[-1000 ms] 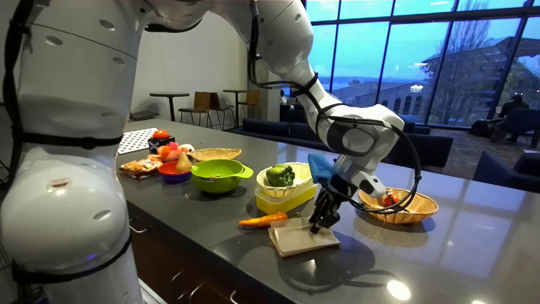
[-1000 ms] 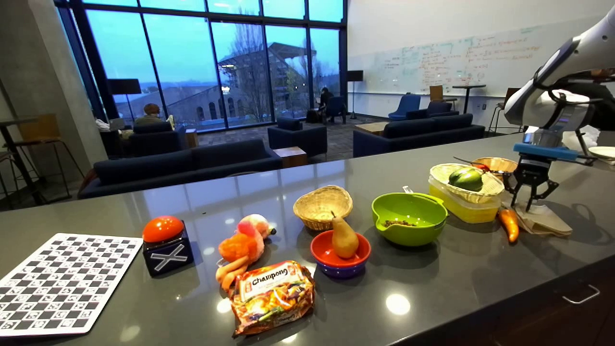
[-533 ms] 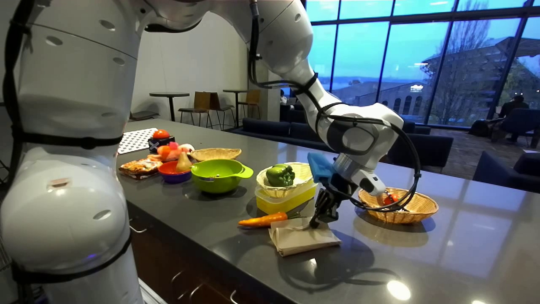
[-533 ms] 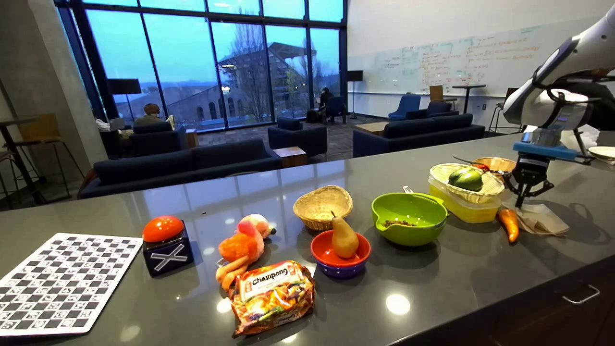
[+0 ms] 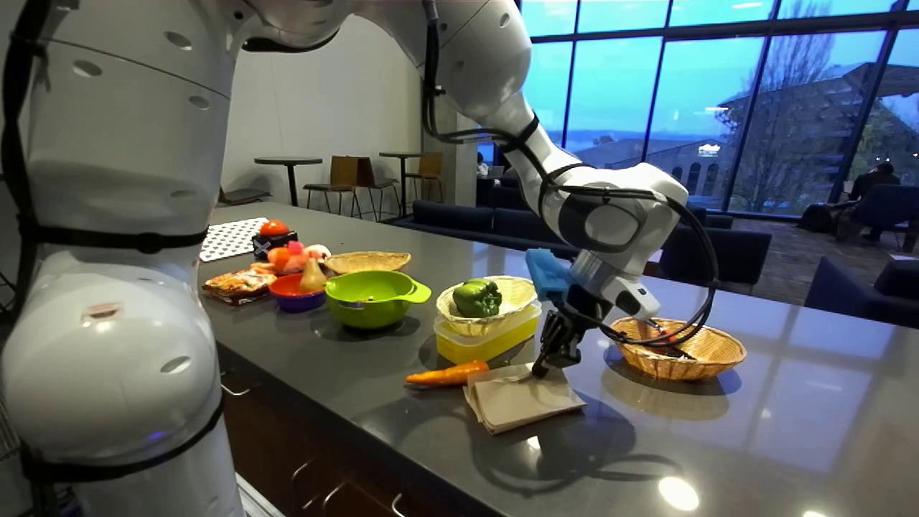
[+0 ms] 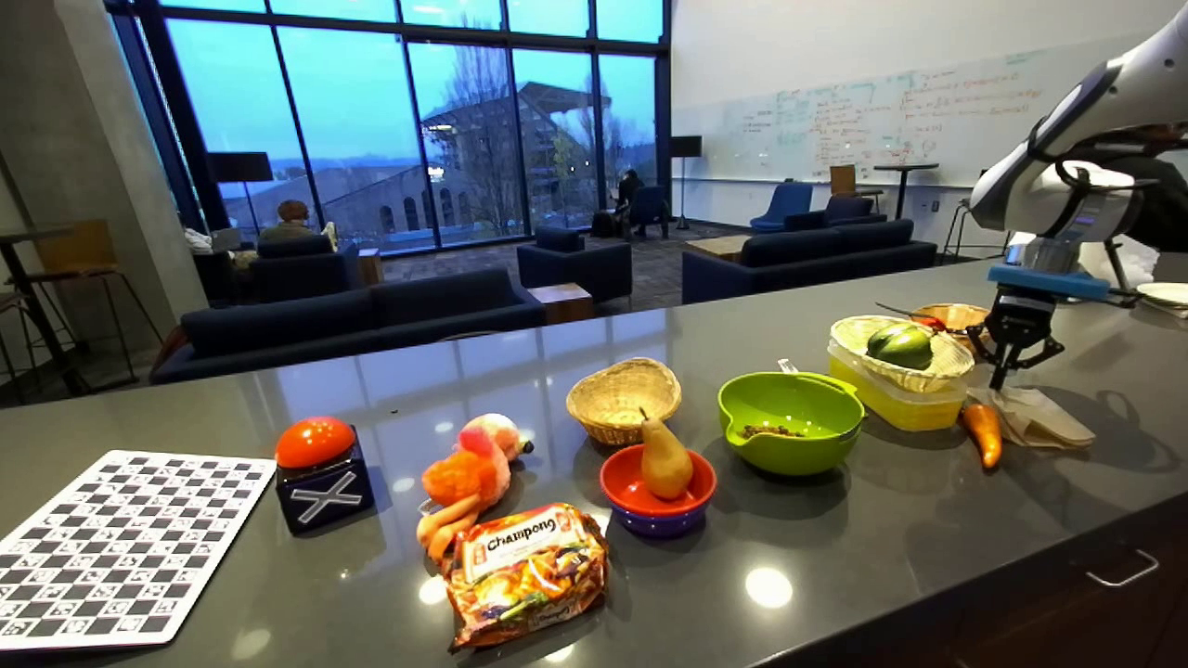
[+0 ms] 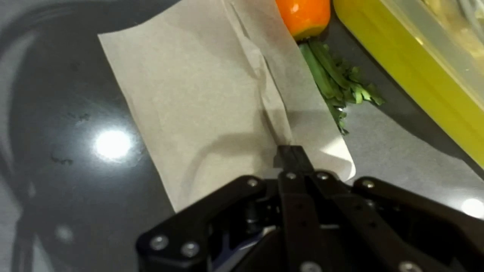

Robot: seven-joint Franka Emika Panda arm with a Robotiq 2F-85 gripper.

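A folded beige paper napkin (image 5: 520, 403) lies on the grey counter; it also shows in an exterior view (image 6: 1044, 419) and in the wrist view (image 7: 196, 90). My gripper (image 5: 540, 370) points down at the napkin's far edge. In the wrist view its fingertips (image 7: 291, 151) are together, with a raised fold of the napkin pinched at their tips. An orange carrot (image 5: 449, 374) with green leaves (image 7: 332, 79) lies beside the napkin, its top end touching or very near the napkin's edge.
A yellow container (image 5: 488, 345) bears a pale basket (image 5: 518, 300) with a green pepper (image 5: 477, 298). A brown basket (image 5: 693, 364) with a red item stands on the other side. A green bowl (image 6: 789, 441), red bowl (image 6: 624, 484) with pear (image 6: 665, 459), and noodle packet (image 6: 529, 571) stand further along.
My gripper has gone from open to shut, pinching the napkin's fold. It has since risen a little and moved slightly away from the counter's drawer side, and the napkin has shifted slightly with it.
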